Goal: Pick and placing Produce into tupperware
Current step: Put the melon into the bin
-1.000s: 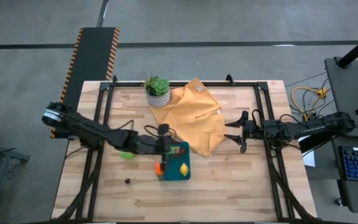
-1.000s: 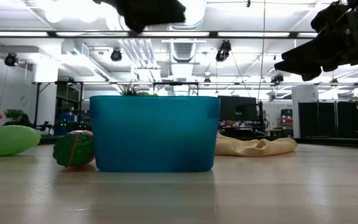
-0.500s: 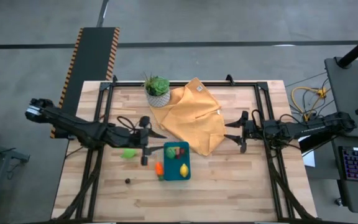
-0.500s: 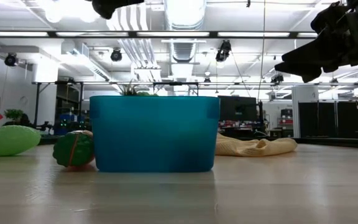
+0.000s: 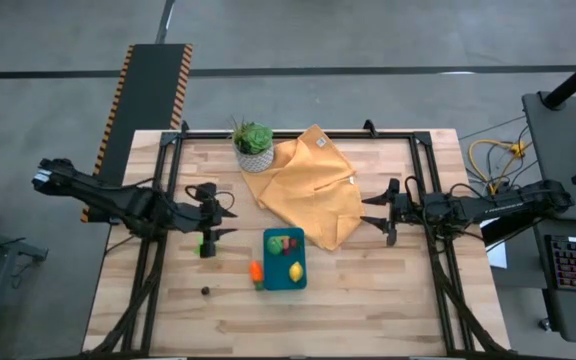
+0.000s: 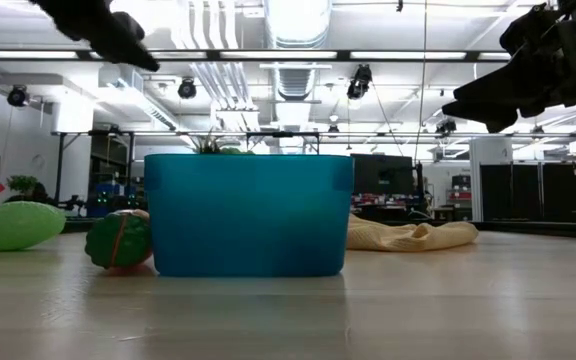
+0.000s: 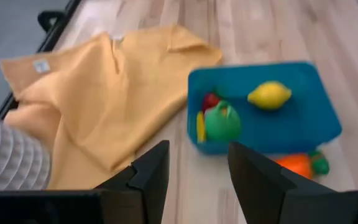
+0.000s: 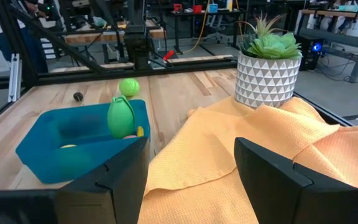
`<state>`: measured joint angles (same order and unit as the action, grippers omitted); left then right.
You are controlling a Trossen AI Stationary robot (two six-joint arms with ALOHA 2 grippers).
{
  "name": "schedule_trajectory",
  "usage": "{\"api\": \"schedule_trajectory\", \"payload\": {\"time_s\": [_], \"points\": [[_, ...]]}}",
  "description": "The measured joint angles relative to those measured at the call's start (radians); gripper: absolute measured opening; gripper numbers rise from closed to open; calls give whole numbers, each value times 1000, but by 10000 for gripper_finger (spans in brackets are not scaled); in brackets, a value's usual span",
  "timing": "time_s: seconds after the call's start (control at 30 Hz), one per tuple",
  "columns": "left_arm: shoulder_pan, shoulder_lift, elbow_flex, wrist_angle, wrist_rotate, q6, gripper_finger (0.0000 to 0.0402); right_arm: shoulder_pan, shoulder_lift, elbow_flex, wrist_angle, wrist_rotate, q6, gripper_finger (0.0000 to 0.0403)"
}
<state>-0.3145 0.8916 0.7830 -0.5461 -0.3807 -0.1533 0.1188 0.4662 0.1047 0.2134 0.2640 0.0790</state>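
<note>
The teal tupperware [image 5: 285,258] stands on the table's near middle. It holds a yellow lemon [image 5: 295,270] and a green piece with red beside it [image 5: 286,242]. An orange carrot [image 5: 256,271] lies against its left wall. A lime green fruit [image 5: 208,243] lies farther left, and a small dark ball [image 5: 205,291] nearer the near edge. My left gripper [image 5: 226,222] hangs open and empty above the lime fruit, high over the table [image 6: 108,30]. My right gripper [image 5: 373,212] waits open at the right, past the cloth.
A mustard-yellow cloth [image 5: 313,185] lies crumpled behind and to the right of the tupperware. A potted plant [image 5: 253,145] in a white pot stands at its far left corner. Bare wood shows along the near edge and in front of the right arm.
My left gripper has drawn back from above the tupperware toward the table's left and now stands over the lime fruit. The green and red pieces that it covered now show inside the container. The right arm has kept still.
</note>
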Motion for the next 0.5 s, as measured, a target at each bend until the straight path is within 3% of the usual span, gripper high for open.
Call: {"api": "schedule_trajectory", "payload": {"time_s": [0.23,0.37,0.5], "points": [[1,-2,1,-144,-33,-104,148,0,0,0,0,0,0,228],[12,18,0,-212,-124,-182,152,0,0,0,0,0,0,228],[51,44,3,-267,-161,-328,192,0,0,0,3,0,0,228]]}}
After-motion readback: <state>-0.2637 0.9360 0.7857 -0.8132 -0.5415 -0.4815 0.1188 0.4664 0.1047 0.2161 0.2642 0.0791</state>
